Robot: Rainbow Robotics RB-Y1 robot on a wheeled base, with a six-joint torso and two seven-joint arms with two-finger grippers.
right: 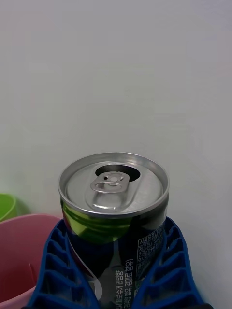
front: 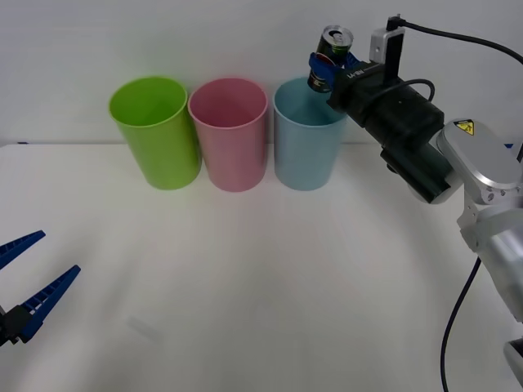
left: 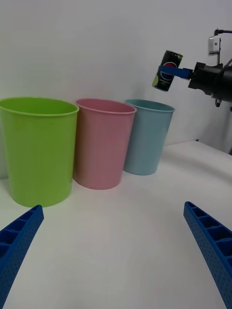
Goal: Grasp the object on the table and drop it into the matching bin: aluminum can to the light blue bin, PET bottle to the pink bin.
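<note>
The right end effector is hanging in the air above the far rim of the light blue bin, its blue ribbed fingers clamped on the sides of the aluminum can. The can is sitting between the fingers, lifted well clear of the worktop, with its silver pull-tab top tilted up and back toward the wrist; its tab opening is showing dark. From the left wrist camera, the can is showing as a dark cylinder with a round logo, gripped at mid-height and leaning slightly, just above and beyond the light blue bin.

Beside the light blue bin, farther from the right end effector, the pink bin is standing upright, and beyond that the lime green bin; the three are standing in a row, close side by side, near the back of the worktop.

The left end effector is hovering well above the near left edge of the worktop, well apart from the bins, its two blue fingers spread wide with nothing between them.
</note>
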